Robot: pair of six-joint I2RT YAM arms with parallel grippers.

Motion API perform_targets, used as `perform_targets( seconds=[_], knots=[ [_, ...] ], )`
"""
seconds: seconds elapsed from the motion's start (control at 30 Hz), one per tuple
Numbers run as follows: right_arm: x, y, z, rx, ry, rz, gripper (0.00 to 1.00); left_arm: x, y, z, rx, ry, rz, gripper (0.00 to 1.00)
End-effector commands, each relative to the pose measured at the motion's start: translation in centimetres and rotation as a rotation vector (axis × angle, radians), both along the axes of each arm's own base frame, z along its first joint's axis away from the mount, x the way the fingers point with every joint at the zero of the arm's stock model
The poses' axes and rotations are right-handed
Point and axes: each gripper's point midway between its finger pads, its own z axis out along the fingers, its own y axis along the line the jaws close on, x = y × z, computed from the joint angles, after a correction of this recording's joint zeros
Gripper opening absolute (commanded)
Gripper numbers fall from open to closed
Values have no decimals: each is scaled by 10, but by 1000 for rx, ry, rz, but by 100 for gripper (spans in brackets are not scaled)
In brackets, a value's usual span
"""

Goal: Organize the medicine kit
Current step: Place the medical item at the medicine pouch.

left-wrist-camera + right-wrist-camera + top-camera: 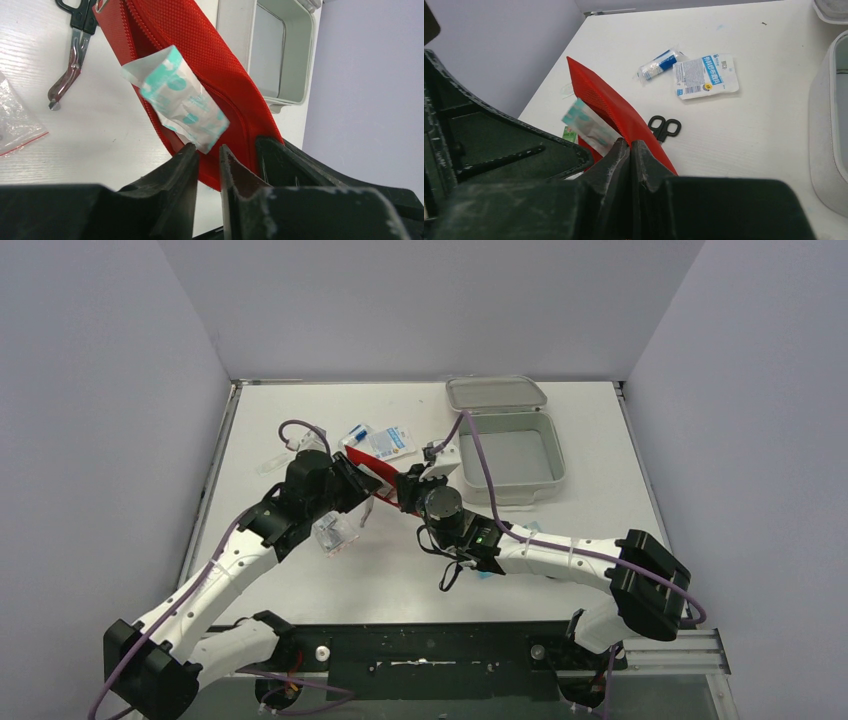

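The medicine kit [510, 455], a pale grey box, stands open at the back right with its lid [497, 393] folded back; its wall also shows in the left wrist view [235, 30]. A red pouch [220, 65] is held up off the table between both arms. My right gripper [630, 142] is shut on the pouch's edge [624, 112]. A white and teal packet [182, 100] sticks out of the pouch's zipped opening. My left gripper [207, 147] stands slightly open, its tips just below the packet's corner.
Black-handled scissors [75, 45] lie on the table beside the pouch. A blue and white sachet [705, 76] and a small tube packet [658, 65] lie further back. A clear plastic bag [335, 532] sits under the left arm.
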Motion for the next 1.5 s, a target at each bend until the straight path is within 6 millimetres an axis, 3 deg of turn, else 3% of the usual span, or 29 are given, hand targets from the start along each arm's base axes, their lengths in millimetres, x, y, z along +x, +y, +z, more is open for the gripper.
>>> perform_targets(
  seconds=[0.0, 0.17, 0.37, 0.47, 0.7, 1.0, 1.23, 1.37, 1.47],
  knots=[
    [3, -6, 30, 105, -36, -23, 0, -6, -2, 44, -40, -138, -52, 27],
    [3, -8, 29, 116, -28, -26, 0, -6, 4, 47, 3, -170, -55, 30],
    [3, -13, 29, 118, -20, -18, 0, 4, 25, 47, 214, -233, -58, 34],
    [1, -14, 32, 142, -21, 3, 0, 9, 25, 50, 262, -272, -84, 33],
    [-5, -9, 38, 166, -32, 53, 0, 25, 16, 51, 265, -328, -94, 14],
    [-10, -9, 38, 167, -48, 92, 0, 41, 23, 15, 365, -284, -73, 2],
    [-7, -15, 38, 172, -51, 72, 0, 40, 32, -10, 448, -207, -76, 0],
    [-5, -16, 37, 182, -52, 70, 0, 39, 27, -19, 457, -185, -118, 1],
    [-6, -14, 37, 187, -53, 79, 0, 37, 12, -15, 398, -205, -175, 3]
  ],
)
